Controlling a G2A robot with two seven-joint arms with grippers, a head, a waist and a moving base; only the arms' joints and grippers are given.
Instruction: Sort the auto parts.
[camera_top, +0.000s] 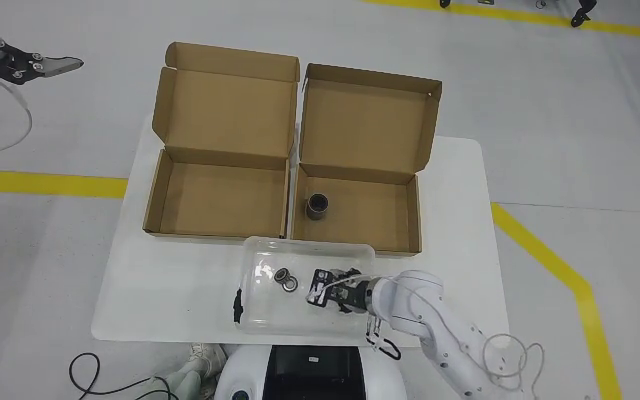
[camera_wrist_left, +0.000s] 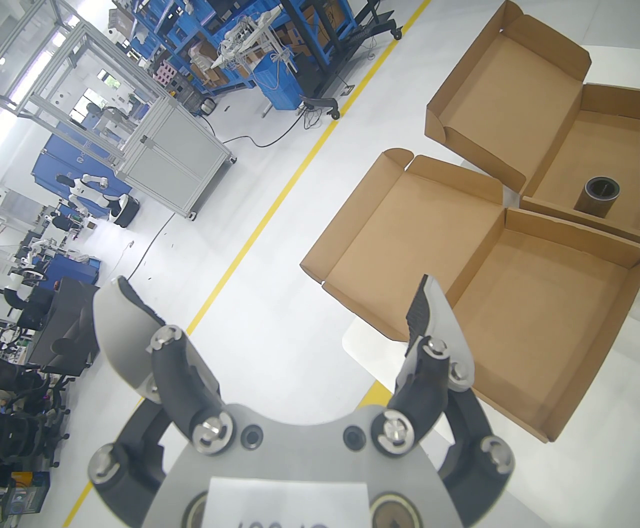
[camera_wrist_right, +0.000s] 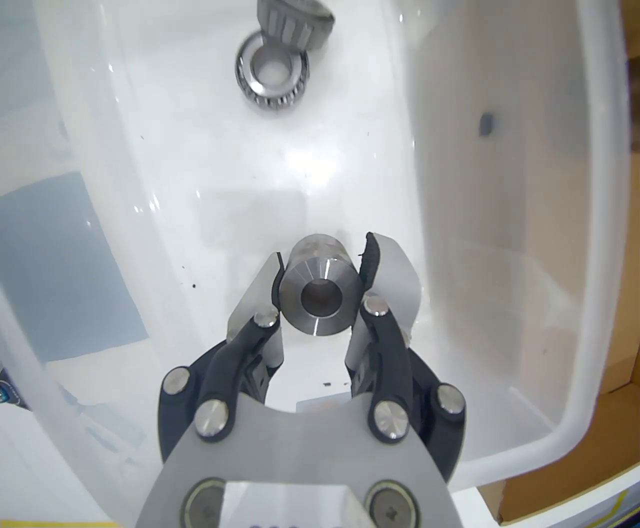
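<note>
**Step in hand: lifting the steel sleeve (camera_wrist_right: 320, 300) out of the clear bin (camera_top: 310, 241).**

1. Position. The bin sits at the near edge of the worktop (camera_top: 462, 200), about midway along it. We find the right gripper (camera_wrist_right: 324, 256) inside the bin, towards its right end. Its jaws are clamped on the sleeve from both sides, and the sleeve's bore faces the wrist camera. We cannot tell whether the sleeve rests on the bin floor or hangs just above it.

2. Surroundings. Two bearings (camera_wrist_right: 272, 75) lie touching each other near the bin's left end, well apart from the sleeve. Two open cardboard boxes stand side by side along the far edge. The right box (camera_top: 385, 215) holds one dark sleeve (camera_top: 318, 206) in its near left corner, and the left box (camera_top: 225, 200) stands just beside it. The left gripper (camera_wrist_left: 274, 285) hangs beyond the far left corner of the worktop, jaws wide apart and holding nothing.

3. Procedure. We judge the right box to be the destination, since it already holds a like part.
   - Raise the sleeve straight up until it clears the bin rim, and only then travel towards the far edge.
   - Smooth round steel may slip or roll between the pads, so we keep the grip firm and the motion slow.
   - Set the sleeve down beside the dark sleeve, not on it.
   - Part the jaws only once the box floor supports the sleeve.
</note>
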